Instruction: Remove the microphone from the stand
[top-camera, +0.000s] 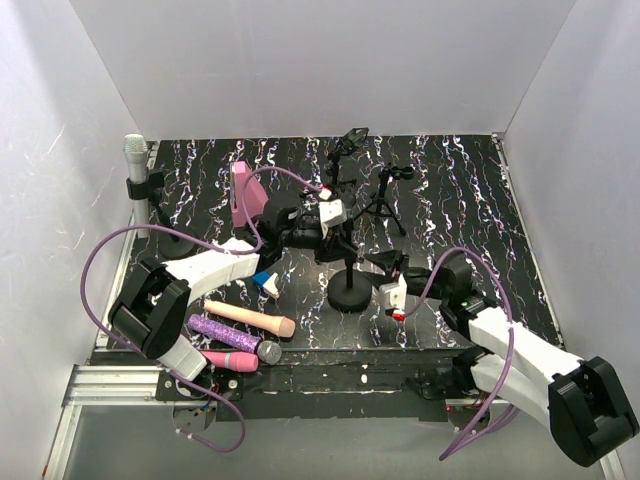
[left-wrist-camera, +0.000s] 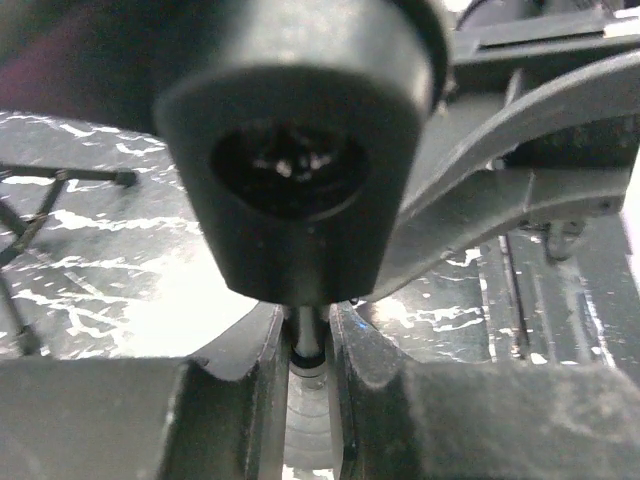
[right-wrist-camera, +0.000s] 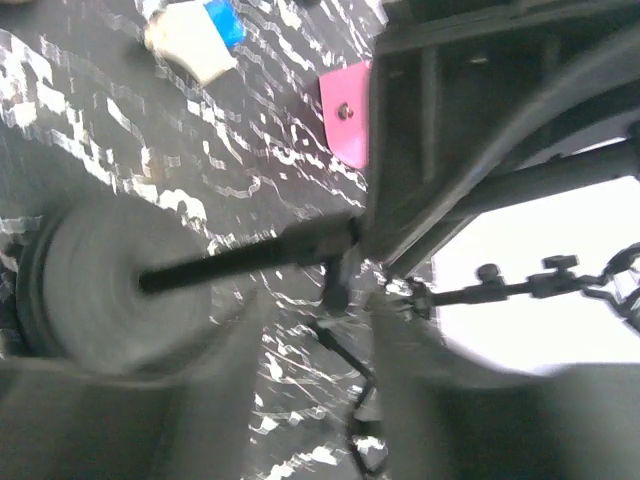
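A black stand with a round base (top-camera: 350, 292) is at the table's middle. My left gripper (top-camera: 335, 240) is shut on its thin pole (left-wrist-camera: 305, 335), just under the black clip holder (left-wrist-camera: 300, 150); I see no microphone in that holder. My right gripper (top-camera: 392, 285) is open beside the base, to its right, holding nothing. In the blurred right wrist view the base (right-wrist-camera: 110, 290) and pole (right-wrist-camera: 240, 260) lie ahead of the open fingers (right-wrist-camera: 430, 400). A silver microphone (top-camera: 135, 158) stands upright in a black clip stand at the far left back.
Three loose microphones lie near left: peach (top-camera: 250, 318), purple glitter (top-camera: 225, 335), pink (top-camera: 232, 358). A pink holder (top-camera: 246, 195) stands behind the left arm. Two small black tripods (top-camera: 350, 150) (top-camera: 385, 200) are at the back. A white-and-blue item (top-camera: 268, 283) lies by the left forearm.
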